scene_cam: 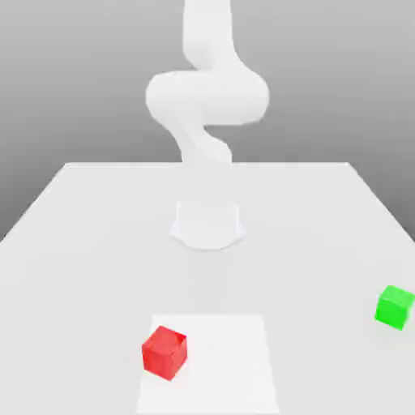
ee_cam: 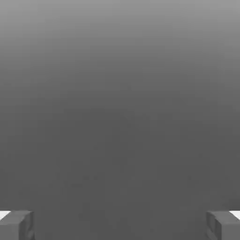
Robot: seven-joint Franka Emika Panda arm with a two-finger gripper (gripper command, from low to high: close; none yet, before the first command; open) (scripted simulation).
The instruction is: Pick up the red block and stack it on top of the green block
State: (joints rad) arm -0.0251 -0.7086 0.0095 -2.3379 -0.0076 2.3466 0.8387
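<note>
The red block rests on the table near the front, toward the exterior view's left, on the edge of a lighter square patch. The green block sits far off at the exterior view's right edge, well apart from the red one. The white arm rises from its base at the table's middle and folds upward out of the picture. In the hand view my gripper is open: two grey fingertips stand far apart with nothing between them, facing plain grey background.
The white table stretches wide around the arm's base. A paler square patch marks the front centre. The table's edges run diagonally at both sides.
</note>
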